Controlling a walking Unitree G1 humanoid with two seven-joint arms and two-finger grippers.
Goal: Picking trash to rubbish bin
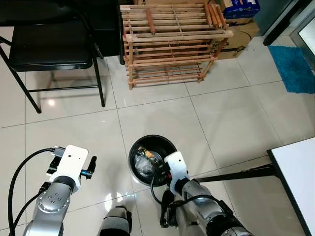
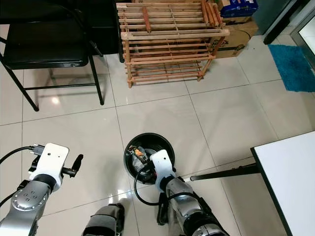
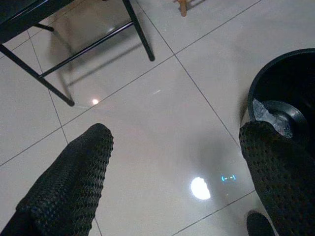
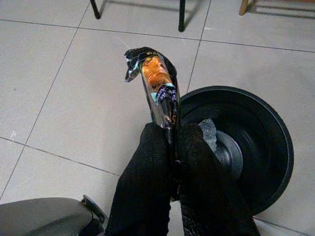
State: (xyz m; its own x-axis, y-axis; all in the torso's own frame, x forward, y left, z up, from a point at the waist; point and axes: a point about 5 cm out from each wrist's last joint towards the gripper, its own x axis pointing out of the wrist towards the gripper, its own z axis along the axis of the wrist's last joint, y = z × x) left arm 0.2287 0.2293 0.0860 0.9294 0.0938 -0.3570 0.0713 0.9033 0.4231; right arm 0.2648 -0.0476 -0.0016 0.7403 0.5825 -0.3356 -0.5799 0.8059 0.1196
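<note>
Fingers, right gripper (image 4: 173, 142): two, pressed together, pinching the lower end of one snack wrapper (image 4: 157, 88).
Fingers, left gripper (image 3: 172, 162): two, spread wide with bare tiled floor (image 1: 162, 118) between them.
Wrapper: one, crinkled, dark with orange print, standing up from the fingertips, over the mouth of the bin.
Rubbish bin (image 1: 170, 145): one, round, black, on the floor between the arms; some clear crumpled trash lies inside.
Chair (image 1: 49, 54): one, black, folding, far left.
Wooden rack (image 1: 172, 42): one, slatted, beyond the bin.
Blue mat (image 1: 294, 66): one, far right.
</note>
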